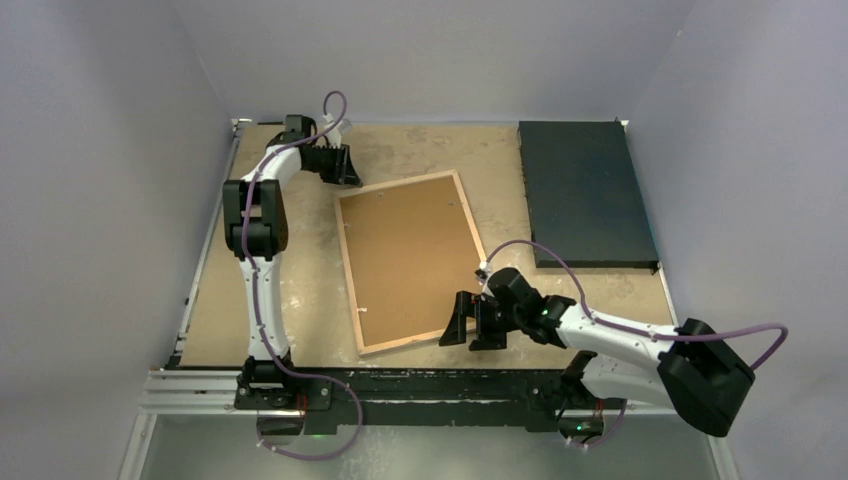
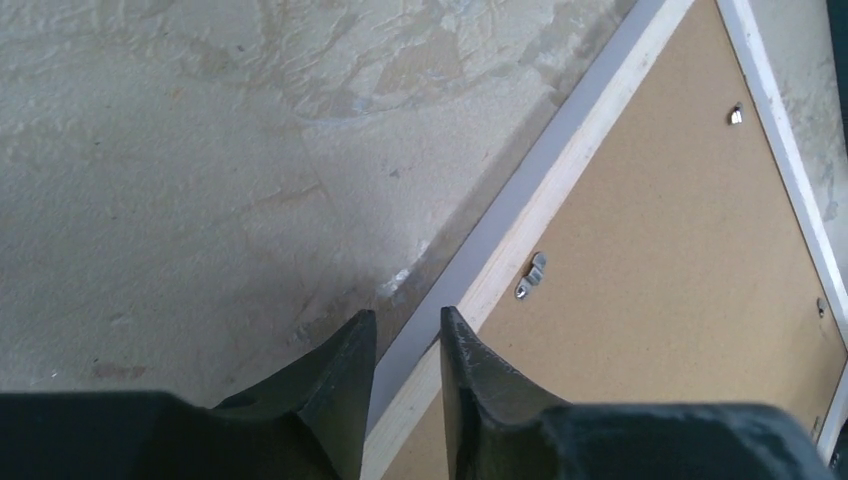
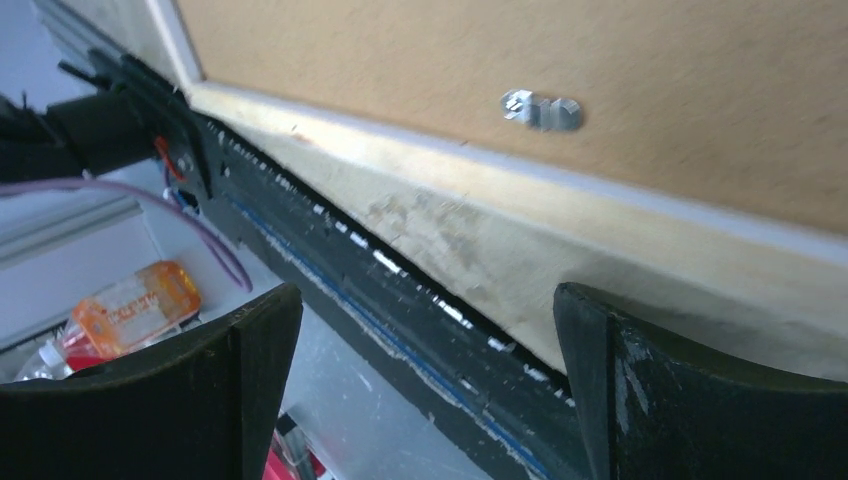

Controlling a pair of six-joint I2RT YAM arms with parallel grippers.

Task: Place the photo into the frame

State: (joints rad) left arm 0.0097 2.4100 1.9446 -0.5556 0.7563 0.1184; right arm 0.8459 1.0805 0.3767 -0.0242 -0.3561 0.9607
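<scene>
At the near edge of the table (image 1: pixel 300 300), just past the black strip along its front (image 1: pixel 450 380), the right gripper (image 1: pixel 470 332) sits low beside the near right corner of the frame (image 1: pixel 347 262). Its jaws are spread wide with nothing between them. Whether a finger touches the corner cannot be told. In the right wrist view the two dark fingers (image 3: pixel 610 380) stand far apart, and the frame's light wooden rim and the table's black front edge run across the gap. A small metal clip (image 3: pixel 542 110) sits on the brown board above the rim. An orange plastic piece (image 3: pixel 135 305) and a purple cable (image 3: pixel 205 235) lie off to the left below the table edge. The frame lies flat and face down in the middle of the table, turned a little out of square. The brown backing board (image 1: pixel 410 255) fills its back inside the pale wood rim. Beyond it, at the far left of the table, the left gripper (image 1: pixel 340 165) hovers near the frame's far left corner. Its jaws are only a narrow slit apart and hold nothing. In the left wrist view the fingertips (image 2: pixel 455 340) hang over the frame's rim, with another clip (image 2: pixel 530 275) close by on the board. At the far right a black mat (image 1: pixel 585 190) lies flat, apart from the frame.
</scene>
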